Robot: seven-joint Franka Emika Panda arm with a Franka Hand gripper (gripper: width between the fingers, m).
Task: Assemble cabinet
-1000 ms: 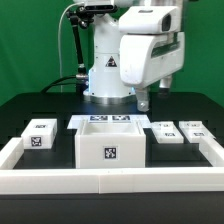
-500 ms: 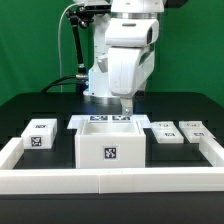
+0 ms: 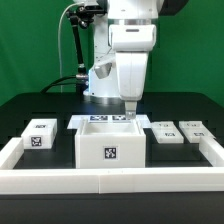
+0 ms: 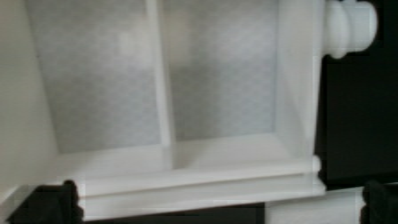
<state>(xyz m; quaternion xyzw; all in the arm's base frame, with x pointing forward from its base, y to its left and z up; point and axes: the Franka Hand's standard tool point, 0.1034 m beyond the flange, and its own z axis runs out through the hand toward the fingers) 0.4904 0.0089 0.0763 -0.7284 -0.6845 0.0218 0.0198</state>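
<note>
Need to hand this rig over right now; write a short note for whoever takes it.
Gripper: jaws open, empty, above the rear edge of the cabinet body.
Cabinet body: centre of the table, open side up.
Loose pieces: one tagged block on the exterior view's left, flatter pieces on that view's right, all apart from the body.
Done: nothing fitted that shows.
Left: all the fitting.

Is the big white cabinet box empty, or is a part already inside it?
Empty, as far as visible: the wrist view into the cabinet shows only bare white walls; small tagged pieces lie outside it.
</note>
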